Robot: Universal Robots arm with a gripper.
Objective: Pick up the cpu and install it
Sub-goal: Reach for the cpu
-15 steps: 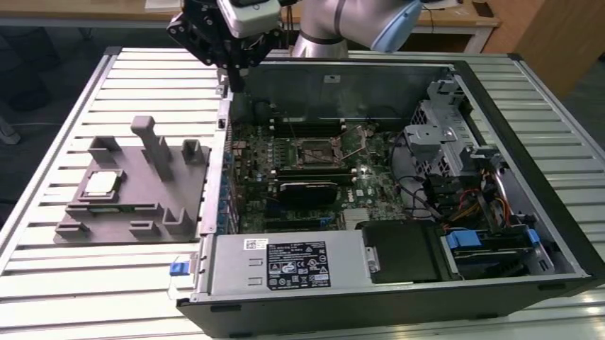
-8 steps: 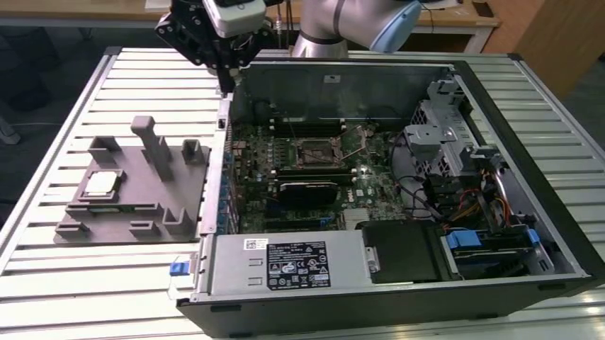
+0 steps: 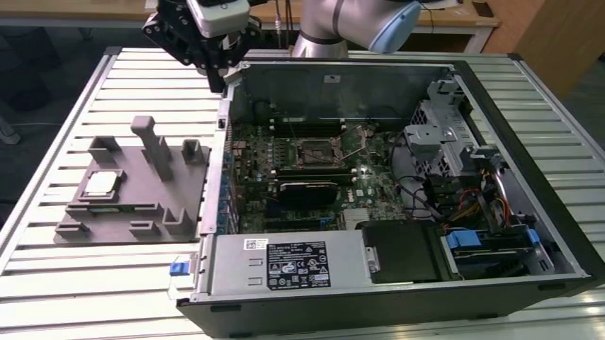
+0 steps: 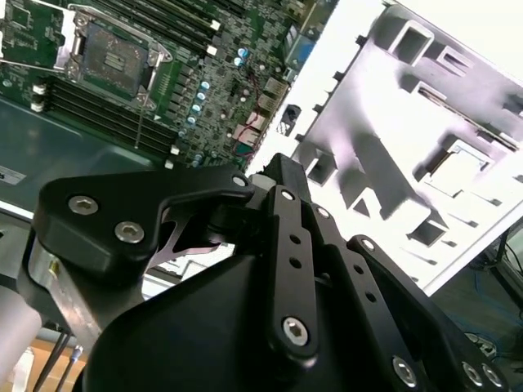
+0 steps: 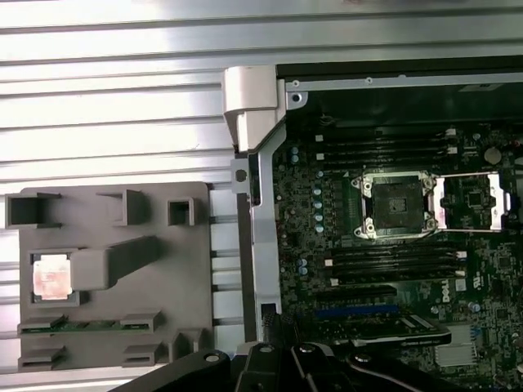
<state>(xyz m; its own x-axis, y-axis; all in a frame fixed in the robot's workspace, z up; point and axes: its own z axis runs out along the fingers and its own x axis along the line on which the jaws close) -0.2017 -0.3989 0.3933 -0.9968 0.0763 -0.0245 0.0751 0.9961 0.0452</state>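
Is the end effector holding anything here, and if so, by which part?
Nothing appears held. The cpu lies in the gray fixture, apart from the end effector above the computer case's corner.

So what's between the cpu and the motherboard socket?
First wrist view: past the cpu, the grey holder's raised block, slatted table, then the case wall.

A silver-grey arm (image 3: 321, 32) with a pale blue joint cap (image 3: 395, 32) carries a white block (image 3: 222, 13) and a black pincer (image 3: 217, 78) of screw-studded linked bars.
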